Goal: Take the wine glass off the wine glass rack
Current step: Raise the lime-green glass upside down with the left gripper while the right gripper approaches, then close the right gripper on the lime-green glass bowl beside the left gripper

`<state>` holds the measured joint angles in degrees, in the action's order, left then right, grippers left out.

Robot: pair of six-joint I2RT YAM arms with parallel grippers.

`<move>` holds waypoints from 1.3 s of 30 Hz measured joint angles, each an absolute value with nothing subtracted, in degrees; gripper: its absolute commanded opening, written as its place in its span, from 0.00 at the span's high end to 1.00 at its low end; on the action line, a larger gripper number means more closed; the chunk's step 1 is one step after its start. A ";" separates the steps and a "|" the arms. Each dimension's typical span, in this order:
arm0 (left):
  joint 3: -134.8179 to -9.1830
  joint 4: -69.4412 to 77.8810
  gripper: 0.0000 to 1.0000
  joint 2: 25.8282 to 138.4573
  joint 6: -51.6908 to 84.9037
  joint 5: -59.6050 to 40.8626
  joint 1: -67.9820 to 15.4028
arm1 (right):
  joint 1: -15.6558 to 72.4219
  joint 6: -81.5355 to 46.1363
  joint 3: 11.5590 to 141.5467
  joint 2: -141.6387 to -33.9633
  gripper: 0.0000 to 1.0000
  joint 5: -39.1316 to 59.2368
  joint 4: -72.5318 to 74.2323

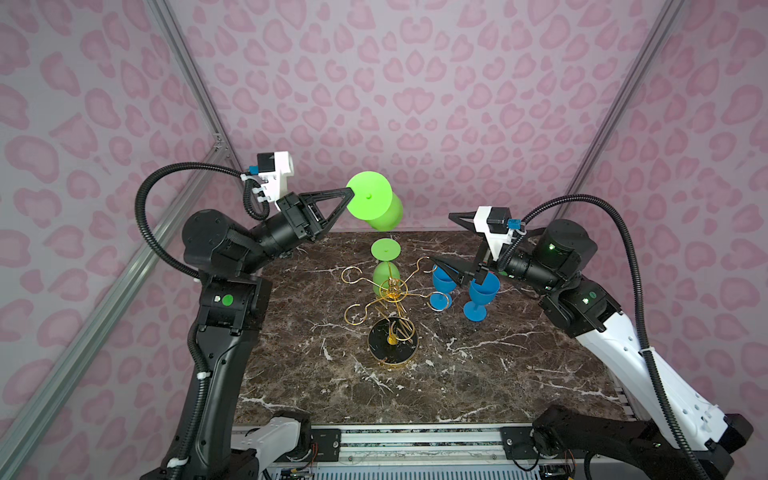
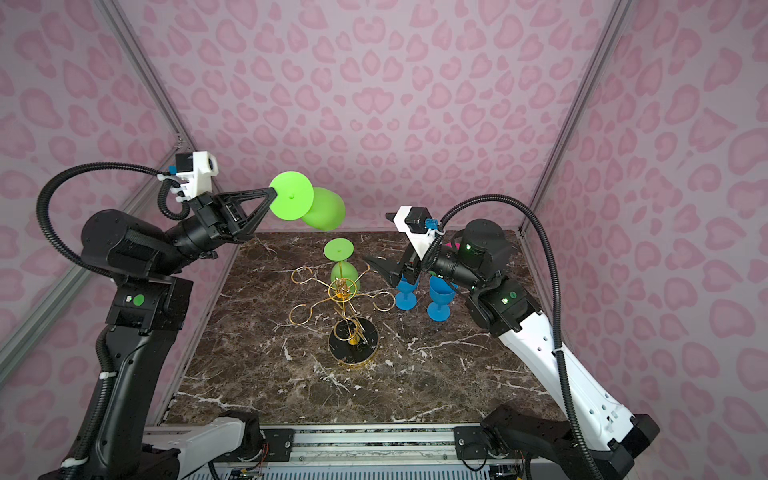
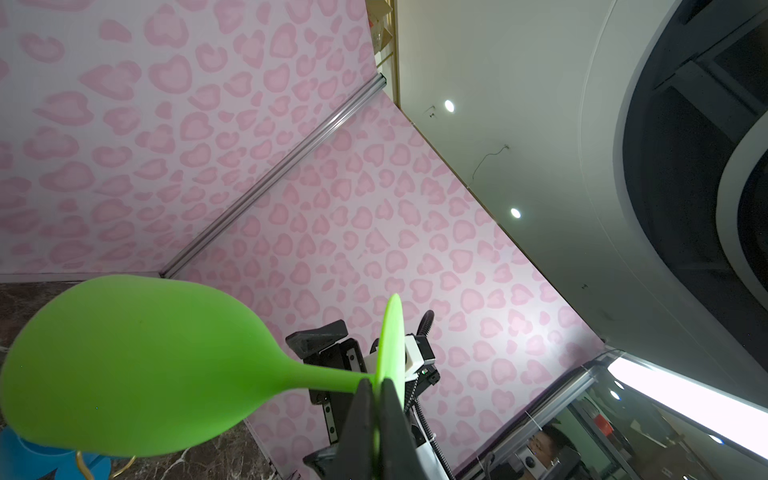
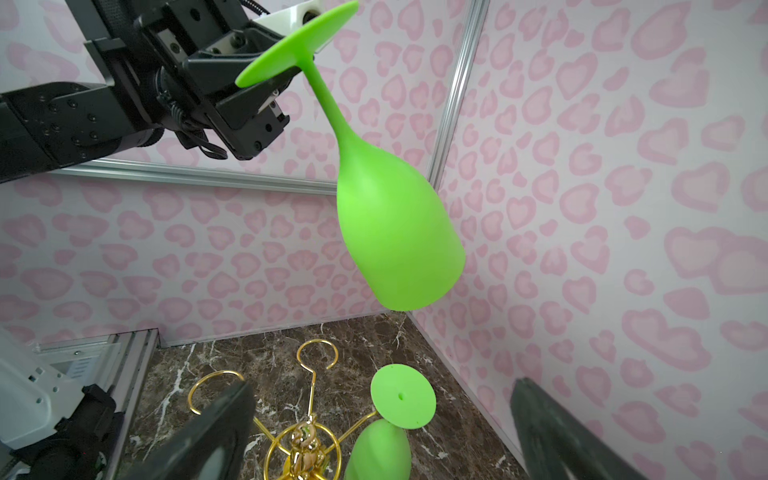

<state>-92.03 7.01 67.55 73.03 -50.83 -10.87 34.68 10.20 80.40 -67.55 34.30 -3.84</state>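
High above the brown marble desk (image 1: 478,374), the green wine glass (image 1: 388,218) hangs bowl-down and tilted, its round foot pinched in the left claw (image 1: 352,192), clear of the gold wire rack (image 1: 392,291). The right claw (image 1: 441,237) gapes wide near two blue glasses (image 1: 482,291); pink heart-patterned walls (image 1: 415,83) surround.

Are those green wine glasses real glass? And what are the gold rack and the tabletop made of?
The held green wine glass looks like matte plastic or silicone: opaque, no glints. The hanging green wine glass looks the same. The wine glass rack seems shiny gold-toned metal wire on a glossy black base. The table looks like brown white-veined marble, perhaps imitation.
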 measured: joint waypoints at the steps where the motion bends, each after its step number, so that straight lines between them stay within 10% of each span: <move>1: -92.55 7.99 0.96 68.79 73.47 -51.03 -11.77 | 34.87 10.44 79.99 -67.77 0.02 33.80 -2.44; 39: -92.55 23.29 0.96 77.71 85.82 -54.00 -17.21 | 35.16 13.43 87.15 -84.51 0.05 30.04 18.13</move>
<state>-92.55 23.29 77.71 85.82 -54.00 -17.21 35.16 13.43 87.15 -84.51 30.04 18.13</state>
